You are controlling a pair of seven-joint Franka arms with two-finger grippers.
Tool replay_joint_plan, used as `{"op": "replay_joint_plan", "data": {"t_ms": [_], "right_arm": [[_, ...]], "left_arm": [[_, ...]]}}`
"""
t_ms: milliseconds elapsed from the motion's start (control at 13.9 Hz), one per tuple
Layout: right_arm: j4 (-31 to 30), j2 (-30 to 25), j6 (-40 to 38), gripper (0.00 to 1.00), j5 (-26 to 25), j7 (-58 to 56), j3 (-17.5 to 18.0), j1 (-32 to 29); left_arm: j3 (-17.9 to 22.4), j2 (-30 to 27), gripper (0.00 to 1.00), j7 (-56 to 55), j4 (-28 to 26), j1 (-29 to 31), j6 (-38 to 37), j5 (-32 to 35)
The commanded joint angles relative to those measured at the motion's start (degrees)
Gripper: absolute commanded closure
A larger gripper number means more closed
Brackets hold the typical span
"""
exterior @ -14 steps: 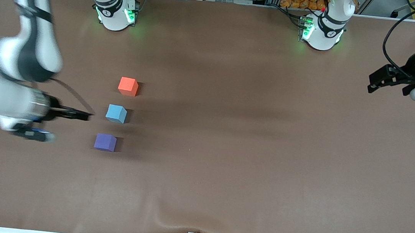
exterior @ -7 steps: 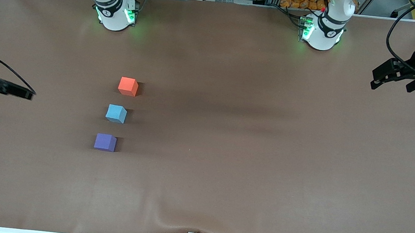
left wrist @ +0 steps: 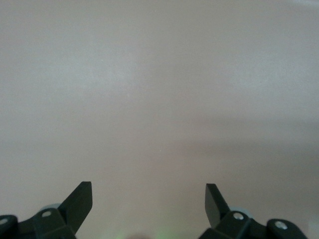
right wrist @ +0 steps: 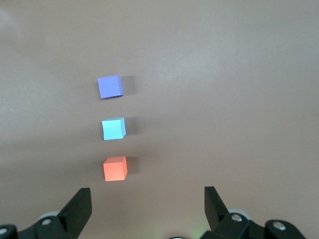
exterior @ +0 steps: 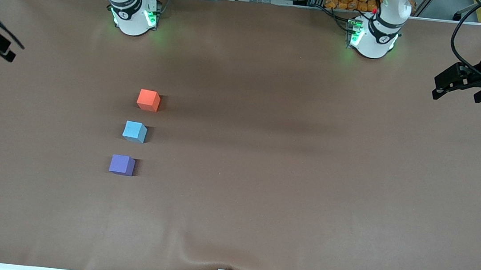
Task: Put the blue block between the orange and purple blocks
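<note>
Worktop (exterior: 290, 167) carried three separate cubes in line: orange block (exterior: 148, 100) at 12 o'clock of the blue block (exterior: 135, 131), purple block (exterior: 121, 164) at 6 o'clock; right claw (right wrist: 148, 206) and left claw (left wrist: 149, 201) both released, empty, over the worktop's ends.
</note>
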Motion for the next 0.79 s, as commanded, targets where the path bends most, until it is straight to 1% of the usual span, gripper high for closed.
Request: {"op": "replay_joint_plan", "data": {"t_ms": [0, 288, 720], "right_arm": [[-4.8, -2.5, 2.5, 0.00, -1.5, -0.7, 0.4, -0.5], [-3.9, -2.1, 2.5, 0.00, -1.5, -0.8, 0.4, -0.4], [-3.7, -1.8, 2.7, 0.00, -2.1, -2.0, 0.4, -0.5]], "left_arm": [[-0.2, -0.2, 0.00, 0.7, 1.1, 0.5, -2.0, -0.6], [-0.1, -0.3, 0.00, 0.7, 1.5, 0.5, -4.1, -0.5], [0.1, -0.3, 0.00, 0.5, 1.5, 0.5, -4.5, -0.1]]}}
